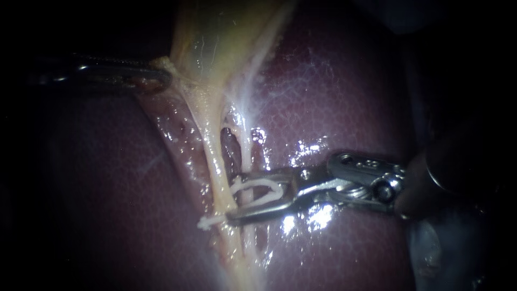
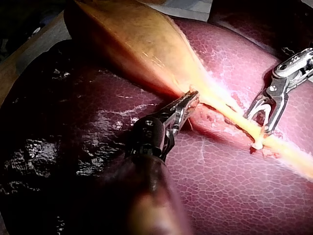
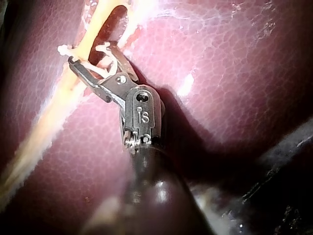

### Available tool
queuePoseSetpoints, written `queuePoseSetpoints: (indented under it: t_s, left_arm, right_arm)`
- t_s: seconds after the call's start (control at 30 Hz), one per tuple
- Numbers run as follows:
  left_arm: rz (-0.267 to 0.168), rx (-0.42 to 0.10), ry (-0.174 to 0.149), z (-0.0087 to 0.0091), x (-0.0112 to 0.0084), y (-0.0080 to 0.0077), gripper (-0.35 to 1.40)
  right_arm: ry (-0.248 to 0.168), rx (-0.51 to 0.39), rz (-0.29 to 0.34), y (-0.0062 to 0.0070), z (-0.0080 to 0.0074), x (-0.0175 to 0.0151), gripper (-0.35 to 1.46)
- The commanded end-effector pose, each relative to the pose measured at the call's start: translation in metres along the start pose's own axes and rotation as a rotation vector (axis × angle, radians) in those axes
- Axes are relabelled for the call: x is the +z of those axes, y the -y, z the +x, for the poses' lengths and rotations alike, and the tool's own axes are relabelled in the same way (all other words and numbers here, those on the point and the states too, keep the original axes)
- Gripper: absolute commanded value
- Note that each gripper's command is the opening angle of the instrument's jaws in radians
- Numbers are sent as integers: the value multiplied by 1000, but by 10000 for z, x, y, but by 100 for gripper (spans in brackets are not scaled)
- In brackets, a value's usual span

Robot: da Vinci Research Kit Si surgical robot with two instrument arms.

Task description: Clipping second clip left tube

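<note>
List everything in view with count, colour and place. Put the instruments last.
liver: one, dark red, lying under everything else.
gallbladder: one, yellow-tan, on the liver, narrowing toward the tubes.
tubes: two, pale yellow, running side by side from the gallbladder's narrow end, with a gap between them.
clip: one, white, open, held in the right instrument's jaws and reaching across the tubes.
left instrument: one, dark metal, jaws shut on the gallbladder's edge near its narrow end.
right instrument: one, silver, jaws holding the clip.
</note>
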Motion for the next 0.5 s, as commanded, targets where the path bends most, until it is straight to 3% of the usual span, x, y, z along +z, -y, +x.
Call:
queuePoseSetpoints:
  t_s: [0.03,0.23,0.5]
  left_arm:
    - [0,0,0,0,0,0,-35]
    - [0,0,0,0,0,0,-35]
    - [-1,0,0,1,2,0,-35]
  right_arm:
    - [-2,4,7,0,1,2,48]
    - [-22,29,58,1,8,17,48]
    - [-55,58,119,14,15,32,48]
